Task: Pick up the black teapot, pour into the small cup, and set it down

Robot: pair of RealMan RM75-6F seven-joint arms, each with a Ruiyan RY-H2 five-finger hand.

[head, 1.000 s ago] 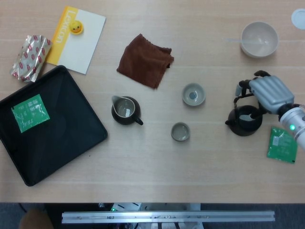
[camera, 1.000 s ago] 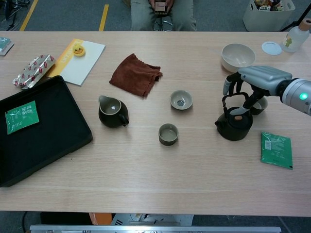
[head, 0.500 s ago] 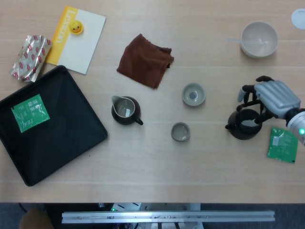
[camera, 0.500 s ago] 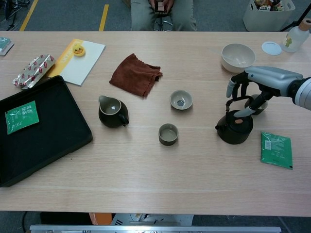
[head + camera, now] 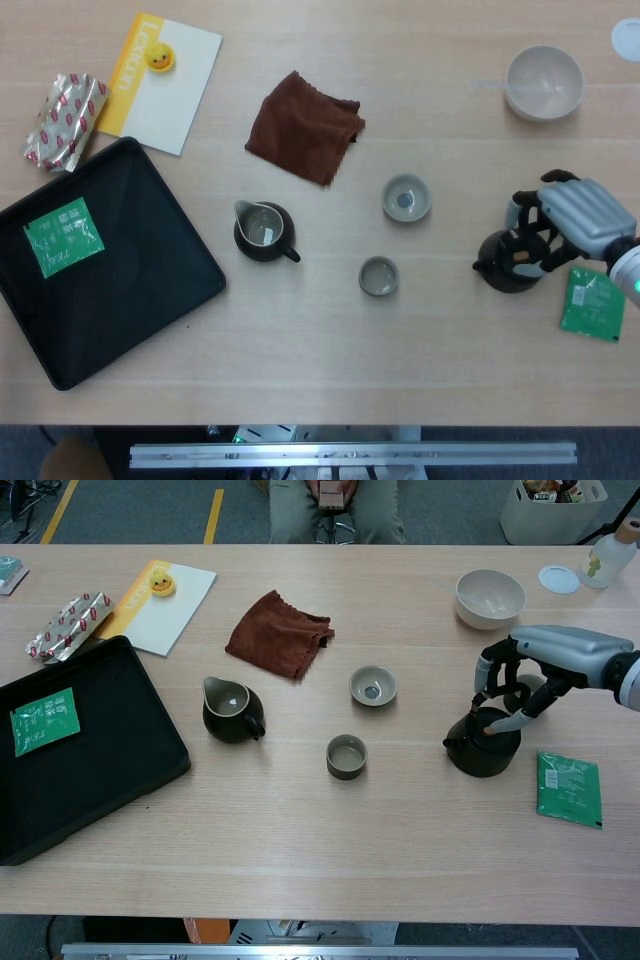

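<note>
At right of the counter [image 5: 300, 860] sits the teapot [image 5: 482, 748], upright, spout pointing left toward the dark cup [image 5: 346, 756]. Right hand [image 5: 540, 670] is over it, fingers [image 5: 484, 676] curled down around the bail handle; whether they bear on the handle or only cage it, I cannot tell from either view.

Change over the last second: hand has drifted right and slightly nearer, but the pot has not shifted right with it. In the head view the pot [image 5: 510, 262] now lies partly covered, with the hand [image 5: 580, 215] to its right. Pot base looks still on the counter, so no lift yet. Judgement: grasp phase, hand settling on the handle; pouring and set-down remain.

Left hand appears in neither view.

Outward: pale cup [image 5: 373, 685] far of the dark cup, pitcher [image 5: 232, 711] to their left, brown cloth [image 5: 280, 635] beyond. White bowl [image 5: 489, 597] far right. Green packet [image 5: 569, 787] just right of the pot.

Writing: yellow-edged card [image 5: 167, 80] carries vertical text, perhaps "Lexicon", too blurred to confirm. Packet print and tray packet [image 5: 63, 235] illegible. Foil packet [image 5: 64, 120] has a red pattern, no legible words.
</note>
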